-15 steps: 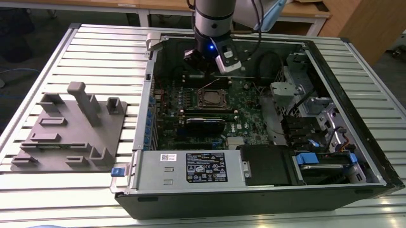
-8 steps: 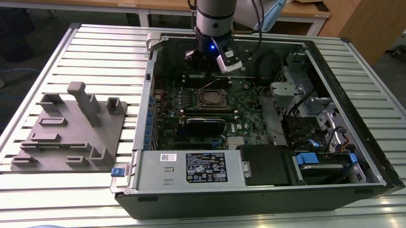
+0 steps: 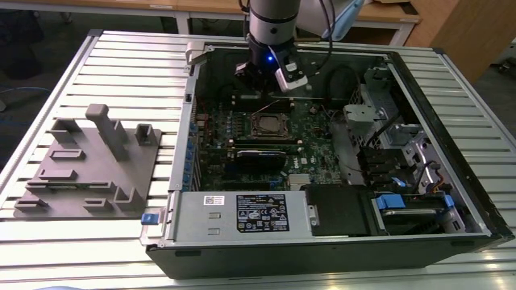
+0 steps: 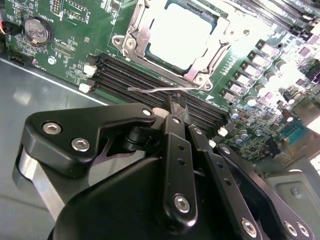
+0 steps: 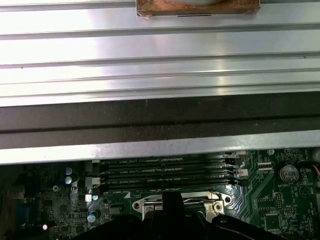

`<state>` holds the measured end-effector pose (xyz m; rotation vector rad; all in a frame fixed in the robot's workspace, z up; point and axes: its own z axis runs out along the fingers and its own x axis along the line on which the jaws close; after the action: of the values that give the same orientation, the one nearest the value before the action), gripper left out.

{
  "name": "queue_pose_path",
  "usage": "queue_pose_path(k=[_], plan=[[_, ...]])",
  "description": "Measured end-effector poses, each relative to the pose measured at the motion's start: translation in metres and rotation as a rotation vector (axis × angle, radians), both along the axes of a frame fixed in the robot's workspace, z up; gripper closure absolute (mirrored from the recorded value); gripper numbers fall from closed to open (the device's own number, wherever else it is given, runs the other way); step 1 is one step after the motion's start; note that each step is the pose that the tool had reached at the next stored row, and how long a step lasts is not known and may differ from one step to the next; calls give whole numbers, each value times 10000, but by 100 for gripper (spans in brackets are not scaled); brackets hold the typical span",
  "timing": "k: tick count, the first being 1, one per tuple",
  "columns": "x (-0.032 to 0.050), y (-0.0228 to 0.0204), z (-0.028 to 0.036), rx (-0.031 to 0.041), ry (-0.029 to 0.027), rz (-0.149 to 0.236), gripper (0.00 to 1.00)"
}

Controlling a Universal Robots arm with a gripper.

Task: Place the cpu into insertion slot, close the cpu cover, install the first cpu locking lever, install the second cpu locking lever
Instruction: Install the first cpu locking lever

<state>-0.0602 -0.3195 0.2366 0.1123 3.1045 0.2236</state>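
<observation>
Slatted desk carries a grey fixture at the exterior view's left and an open case to its right. Inside, the cpu lies in the slot under the lowered cover. The gripper, fingers together, sits just beside a thin lever; I cannot tell whether they touch.

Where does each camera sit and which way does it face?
Exterior view: off the arm, high, looking down into the open computer case; arm and gripper show.
Second wrist view: on the arm, looking past the gripper at the cpu.
First wrist view: on the arm, facing across the memory slots to the case wall; gripper shows.
Shared: both wrist views show the coin battery.
</observation>
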Motion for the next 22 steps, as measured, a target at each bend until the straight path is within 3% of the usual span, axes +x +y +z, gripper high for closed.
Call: queue_pose_path(k=[7,10,15,22], plan=[[7,35,-6,-42,-2,1,89],[10,35,-7,-203,0,0,89],[13,43,-9,-328,0,1,89],[70,53,-21,-379,0,1,89]])
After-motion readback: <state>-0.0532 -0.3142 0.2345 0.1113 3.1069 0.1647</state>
